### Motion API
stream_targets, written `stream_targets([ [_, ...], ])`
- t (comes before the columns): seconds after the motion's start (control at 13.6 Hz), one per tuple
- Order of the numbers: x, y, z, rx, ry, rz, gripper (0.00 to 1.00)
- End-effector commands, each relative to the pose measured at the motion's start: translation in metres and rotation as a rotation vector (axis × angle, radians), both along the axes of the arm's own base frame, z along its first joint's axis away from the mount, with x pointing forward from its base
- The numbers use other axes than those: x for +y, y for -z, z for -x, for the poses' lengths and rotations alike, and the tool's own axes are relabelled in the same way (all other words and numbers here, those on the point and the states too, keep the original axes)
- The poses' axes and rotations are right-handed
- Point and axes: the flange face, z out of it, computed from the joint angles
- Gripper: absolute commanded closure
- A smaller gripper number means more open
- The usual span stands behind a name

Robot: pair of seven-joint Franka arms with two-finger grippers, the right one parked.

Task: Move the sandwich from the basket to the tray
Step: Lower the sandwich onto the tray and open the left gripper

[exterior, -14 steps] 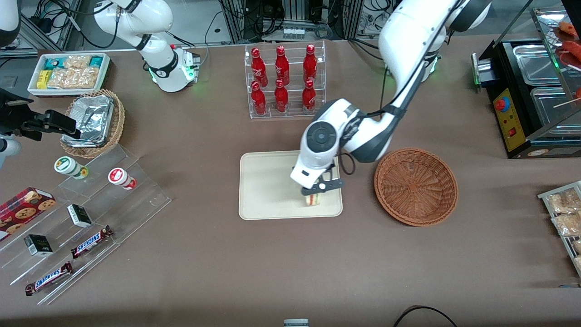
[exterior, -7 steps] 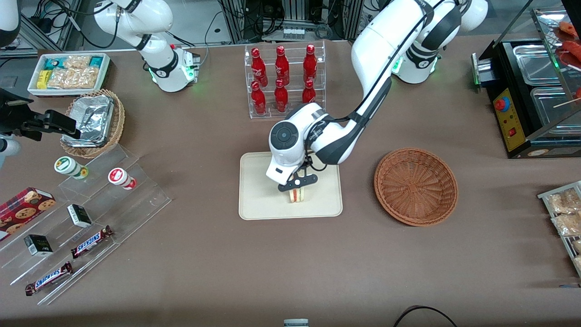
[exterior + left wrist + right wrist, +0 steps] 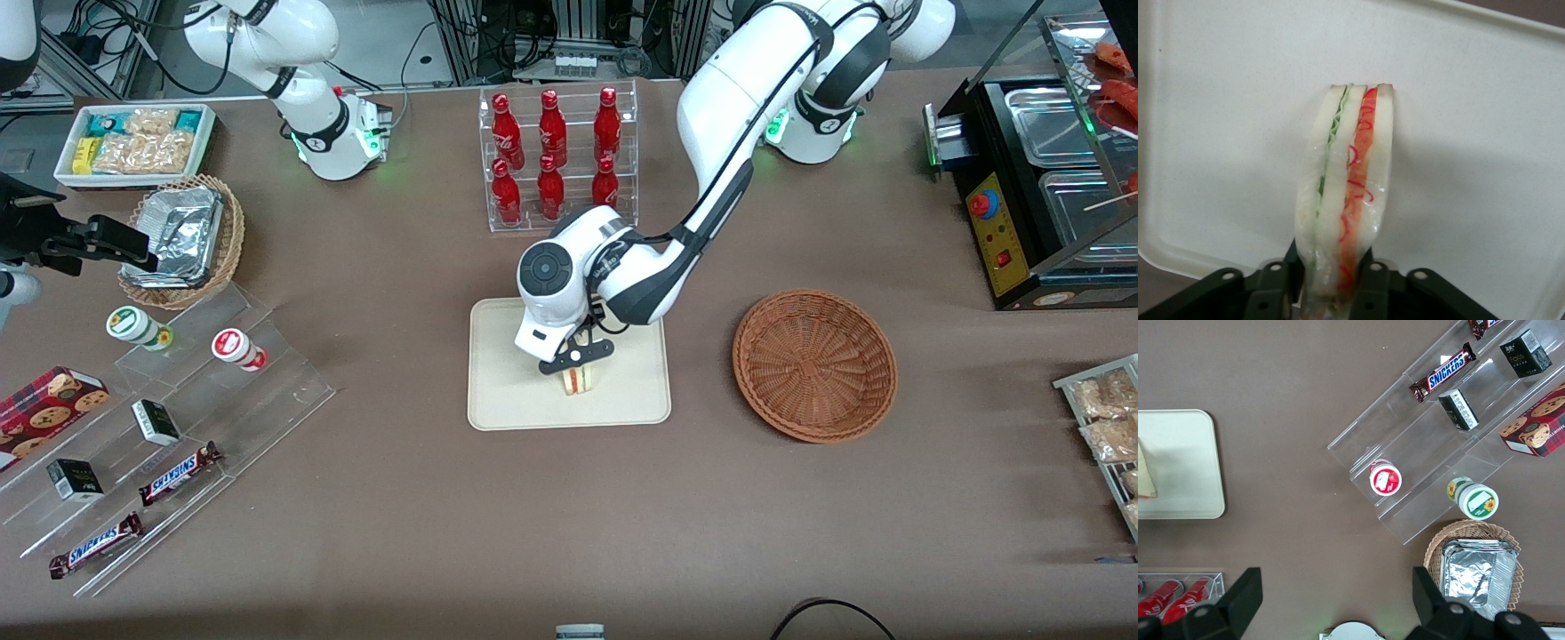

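Left arm bent low, wrist pointing down, claw (image 3: 578,366) clamped shut

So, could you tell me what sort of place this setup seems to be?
Likely a mock snack-shop counter in a lab: a bottle rack, Snickers bars on clear steps, a food warmer. The gripper holds the sandwich over the tray.

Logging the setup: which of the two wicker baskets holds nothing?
The reddish-brown basket beside the tray; the lighter wicker basket holds silver foil. The gripper, over the tray, grips the sandwich.

"snickers" reads on two choc bars (image 3: 180,474) (image 3: 95,544) on the clear stepped stand (image 3: 267,391), also on one bar (image 3: 1443,371) in right wrist view.
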Motion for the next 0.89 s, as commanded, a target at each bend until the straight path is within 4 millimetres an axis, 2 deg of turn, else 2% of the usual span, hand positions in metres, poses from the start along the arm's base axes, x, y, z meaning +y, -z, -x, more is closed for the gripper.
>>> stream_targets([
  [0.0, -0.003, -0.018, -0.007, -0.021, -0.012, 0.004, 0.0],
  [0.3, -0.001, -0.077, -0.019, -0.062, 0.007, 0.018, 0.0],
  [0.37, 0.004, -0.084, -0.024, -0.065, 0.032, 0.014, 0.0],
  [0.59, 0.058, -0.122, -0.07, -0.083, 0.051, 0.037, 0.0],
  [0.74, 0.093, -0.147, -0.088, -0.075, 0.14, 0.032, 0.0],
  [0.81, 0.116, -0.161, -0.099, -0.071, 0.16, 0.03, 0.0],
])
